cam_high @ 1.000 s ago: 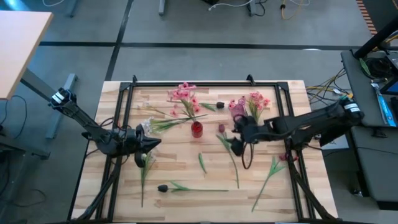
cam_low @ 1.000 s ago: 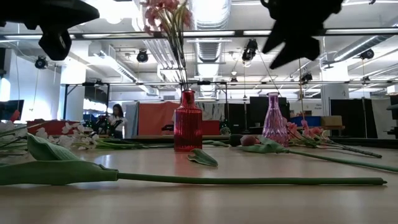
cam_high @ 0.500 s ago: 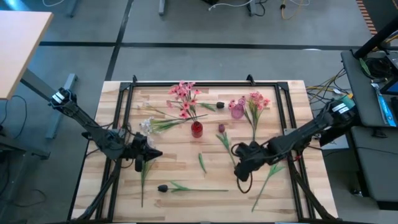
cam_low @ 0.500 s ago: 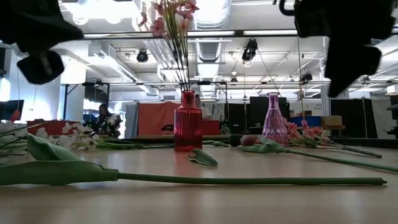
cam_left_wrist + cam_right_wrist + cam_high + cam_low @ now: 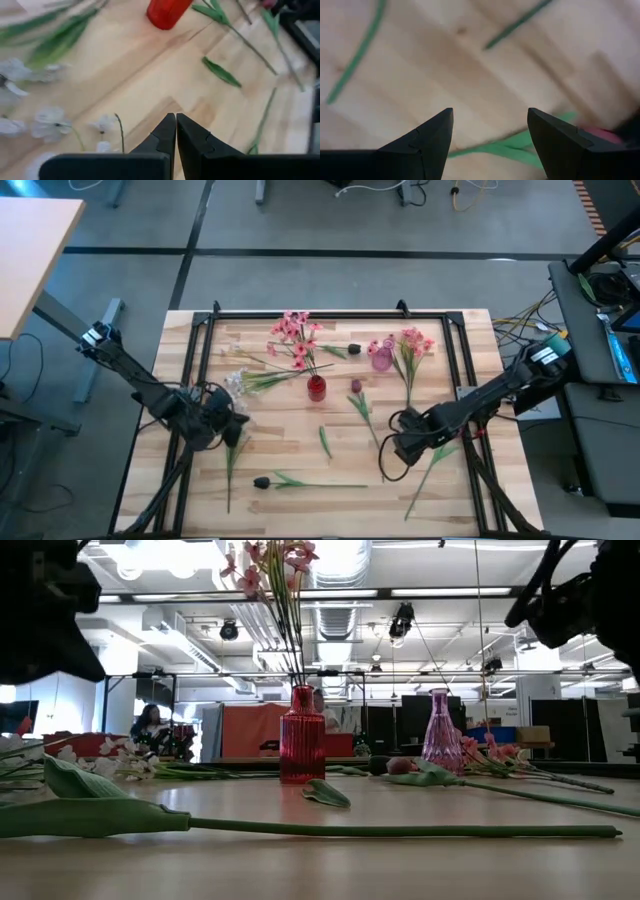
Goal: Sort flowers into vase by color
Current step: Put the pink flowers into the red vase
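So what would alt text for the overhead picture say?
Two dark robot arms reach over a wooden table strewn with flowers; a red vase already holds pink blossoms. The right gripper hangs open, the left gripper shut.

The left hand (image 5: 232,427) hung low at the left of the worktop (image 5: 290,465), fingers pressed together. The right hand (image 5: 398,448) hovered at the front right, fingers spread wide, empty.

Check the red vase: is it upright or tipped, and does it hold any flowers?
Upright. The red vase stands on its base on the table in the low view, with pink flowers rising from its neck.
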Motion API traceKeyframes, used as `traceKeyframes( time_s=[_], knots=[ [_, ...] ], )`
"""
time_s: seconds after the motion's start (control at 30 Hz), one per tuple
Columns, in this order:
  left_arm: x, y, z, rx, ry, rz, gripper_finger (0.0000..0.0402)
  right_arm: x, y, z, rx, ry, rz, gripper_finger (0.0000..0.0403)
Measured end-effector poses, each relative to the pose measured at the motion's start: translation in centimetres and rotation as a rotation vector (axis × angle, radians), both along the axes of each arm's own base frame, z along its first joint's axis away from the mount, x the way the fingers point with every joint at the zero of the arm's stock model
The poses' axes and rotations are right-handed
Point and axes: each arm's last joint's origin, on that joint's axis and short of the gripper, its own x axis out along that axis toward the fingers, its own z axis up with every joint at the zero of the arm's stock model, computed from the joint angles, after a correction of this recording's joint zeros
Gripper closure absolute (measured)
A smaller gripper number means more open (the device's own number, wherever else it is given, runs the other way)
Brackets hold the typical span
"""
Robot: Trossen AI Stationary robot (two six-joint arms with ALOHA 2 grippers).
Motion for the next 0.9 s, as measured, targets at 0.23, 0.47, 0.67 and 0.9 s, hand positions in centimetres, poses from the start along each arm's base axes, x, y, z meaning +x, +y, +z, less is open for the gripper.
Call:
traceKeyframes(
  time_s=[0.23,0.47,0.67,0.9],
  knots=[
    [0.8,-0.7,1.7,0.106,0.116,-0.023,0.0402,0.5,-2.1,0.3,-0.200,-0.068,-0.045,0.0156],
    [2.1,-1.8,3.2,0.139,0.126,-0.039,0.0402,0.4,-8.3,0.6,-0.390,0.056,-0.222,0.0175],
    [3.4,-2.9,4.0,0.246,0.166,-0.136,0.0402,-0.4,-12.4,1.0,-0.399,0.035,-0.387,0.0181],
    [4.2,-3.6,3.6,0.324,0.237,-0.183,0.0402,-1.4,-13.7,-0.4,-0.244,-0.145,-0.416,0.0159]
  ],
)
